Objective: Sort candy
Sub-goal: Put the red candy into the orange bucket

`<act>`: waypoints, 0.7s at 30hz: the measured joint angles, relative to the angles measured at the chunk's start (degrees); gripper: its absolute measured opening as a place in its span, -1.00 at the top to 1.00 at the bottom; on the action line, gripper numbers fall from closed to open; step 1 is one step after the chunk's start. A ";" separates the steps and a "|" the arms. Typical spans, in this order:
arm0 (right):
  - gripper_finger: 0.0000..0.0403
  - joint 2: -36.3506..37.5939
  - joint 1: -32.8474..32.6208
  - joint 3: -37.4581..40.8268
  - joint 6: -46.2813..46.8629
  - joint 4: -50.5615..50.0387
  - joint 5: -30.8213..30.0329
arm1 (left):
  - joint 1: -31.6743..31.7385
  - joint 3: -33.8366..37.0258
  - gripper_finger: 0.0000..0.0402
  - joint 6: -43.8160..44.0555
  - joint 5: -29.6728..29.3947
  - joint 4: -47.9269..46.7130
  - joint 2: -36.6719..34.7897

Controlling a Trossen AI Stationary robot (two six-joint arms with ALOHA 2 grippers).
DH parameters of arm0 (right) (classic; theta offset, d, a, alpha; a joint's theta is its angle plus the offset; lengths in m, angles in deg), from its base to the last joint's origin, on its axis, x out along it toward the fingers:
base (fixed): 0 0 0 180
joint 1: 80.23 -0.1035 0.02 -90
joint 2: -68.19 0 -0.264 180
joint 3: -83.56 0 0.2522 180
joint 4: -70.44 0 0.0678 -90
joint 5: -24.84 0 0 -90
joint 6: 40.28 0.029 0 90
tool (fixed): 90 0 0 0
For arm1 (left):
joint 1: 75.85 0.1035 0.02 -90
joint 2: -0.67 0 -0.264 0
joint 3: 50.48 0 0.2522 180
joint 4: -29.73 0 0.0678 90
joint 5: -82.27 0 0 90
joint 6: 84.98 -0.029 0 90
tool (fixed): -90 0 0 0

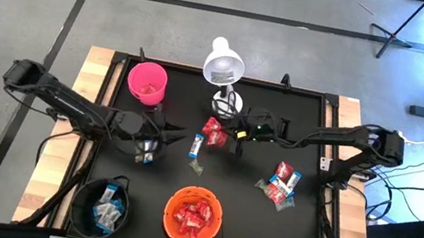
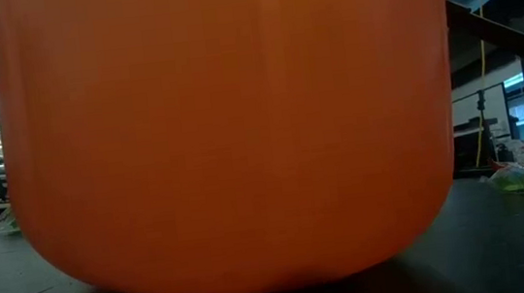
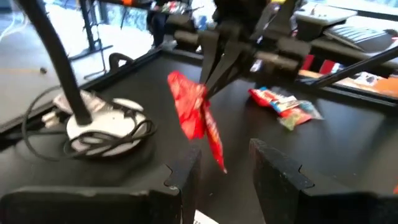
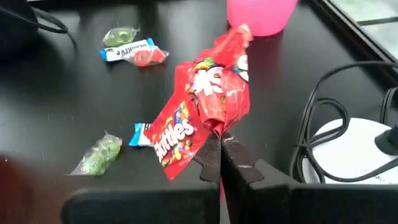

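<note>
The right gripper (image 4: 219, 152) is fully closed on the gathered corners of two red Skittles packets (image 4: 202, 102), which it holds just in front of the white lamp base (image 1: 227, 104), toward the orange bowl (image 1: 193, 217). In the right wrist view the packets fan out away from the fingertips, one long axis running toward the pink cup (image 4: 261, 14) and the other slanting down over a blue-and-white sweet (image 4: 142, 134) that lies on the black table (image 1: 249, 204). The left wrist view shows the same packets hanging with their long axis steeply downward, apparently clear of the table. The left gripper (image 3: 225, 171) sits farther from the lamp base, on the pink cup's side, with its fingers partly spread and nothing visibly between them; a blue-and-white sweet (image 1: 146, 156) lies directly beneath it. Red sweets already fill the orange bowl and blue-and-white ones the black bowl (image 1: 102, 206). Judgement: the held packets belong in the orange bowl, which lies straight out from the lamp base past the grip point, and the right arm, already holding them, is the one placed for that carry. Loose candy (image 1: 280, 186) remains on the right arm's side of the orange bowl, and more (image 1: 197, 147) between the lamp base and that bowl
</note>
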 joint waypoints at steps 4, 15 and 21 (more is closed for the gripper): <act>1.00 0.27 -0.02 -0.01 -0.41 1.71 0.02 | 2.55 0.00 0.37 0.99 2.81 3.74 4.35; 1.00 0.27 -0.02 -0.01 -0.56 2.78 0.20 | 10.12 -1.00 0.00 2.73 8.42 12.01 12.58; 1.00 0.27 -0.04 -0.01 -0.89 2.88 0.26 | 12.51 -4.29 -0.03 3.42 12.42 12.00 16.35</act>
